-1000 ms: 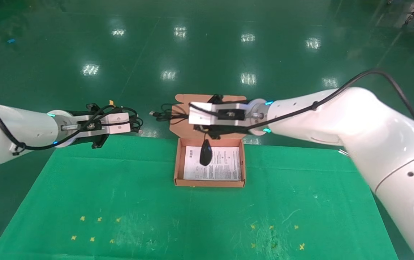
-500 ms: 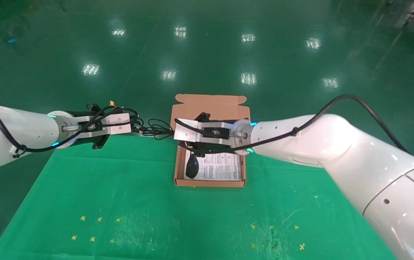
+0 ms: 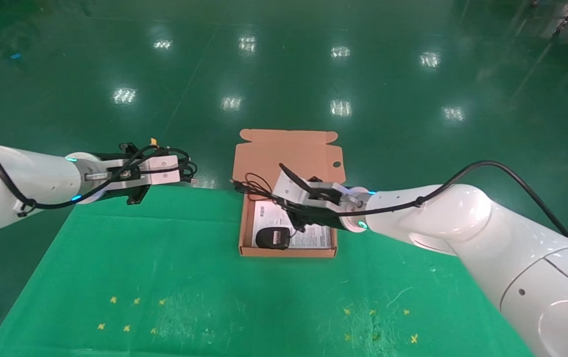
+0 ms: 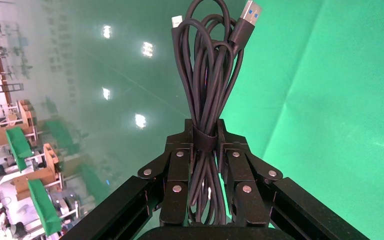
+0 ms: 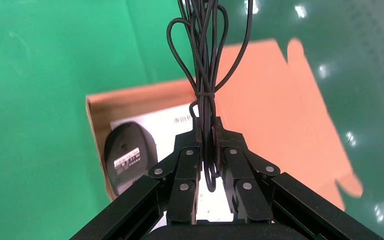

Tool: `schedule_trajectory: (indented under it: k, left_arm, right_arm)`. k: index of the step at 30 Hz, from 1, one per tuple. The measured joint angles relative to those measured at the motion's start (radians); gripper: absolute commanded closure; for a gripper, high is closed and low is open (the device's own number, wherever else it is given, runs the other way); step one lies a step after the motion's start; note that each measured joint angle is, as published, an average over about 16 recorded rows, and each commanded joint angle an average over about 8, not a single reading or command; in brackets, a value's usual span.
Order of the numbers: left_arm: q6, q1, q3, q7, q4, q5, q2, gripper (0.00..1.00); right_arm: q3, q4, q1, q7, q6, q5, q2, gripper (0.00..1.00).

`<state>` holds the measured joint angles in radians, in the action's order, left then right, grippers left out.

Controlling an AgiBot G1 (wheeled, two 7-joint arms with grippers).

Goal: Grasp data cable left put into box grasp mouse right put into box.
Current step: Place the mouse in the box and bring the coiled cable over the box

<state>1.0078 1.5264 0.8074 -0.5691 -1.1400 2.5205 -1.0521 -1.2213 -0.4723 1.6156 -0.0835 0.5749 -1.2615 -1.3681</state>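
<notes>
The box [image 3: 289, 252] lies open at the far middle of the green cloth, its lid [image 3: 289, 153] flat behind it. The black mouse [image 3: 272, 238] lies bottom-up in the box's near left corner, label showing; it also shows in the right wrist view [image 5: 129, 156]. My right gripper [image 3: 275, 193] hovers over the box, shut on the mouse's bundled cord [image 5: 205, 60]. My left gripper [image 3: 182, 168] hangs at the cloth's far left edge, shut on the coiled data cable [image 4: 207, 75], which is held in the air.
The green cloth [image 3: 165, 258] covers the table, with small yellow cross marks [image 3: 130, 312] near the front left and front right. Shiny green floor lies beyond the table's far edge.
My right gripper has come down and toward me over the box. The mouse, which dangled from its cord, now lies bottom-up in the box. The left arm has not moved.
</notes>
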Motion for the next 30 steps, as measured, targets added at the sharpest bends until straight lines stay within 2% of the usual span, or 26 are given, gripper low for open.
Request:
schedule_trajectory:
  k: [6,7,13,18,24,30]
  left_arm:
    - [0.0,0.0,0.0,0.0,-0.001,0.0,0.0,1.0]
    - [0.0,-0.001,0.0,0.0,-0.001,0.0,0.0,1.0]
    - [-0.013,-0.009,0.004,0.011,0.006,-0.01,-0.014,1.0]
    - [-0.056,-0.022,0.017,0.055,0.039,-0.041,-0.053,1.0]
    - [-0.157,-0.04,0.036,0.154,0.145,-0.115,-0.144,1.0]
    - [-0.28,-0.046,0.062,0.281,0.288,-0.227,-0.242,1.0]
  right_arm:
    - [-0.034,0.038,0.006,0.015,0.011,0.012,0.002,0.11]
    - [-0.038,0.041,0.007,0.015,0.014,0.013,0.003,0.01]
    - [-0.059,0.036,0.014,0.018,0.026,0.007,0.021,0.0]
    - [-0.065,0.007,0.025,0.019,0.035,-0.003,0.069,0.0]
    - [-0.078,-0.076,0.048,0.033,0.05,-0.026,0.176,0.0]
    - [-0.1,-0.222,0.071,0.087,0.058,-0.068,0.315,0.0]
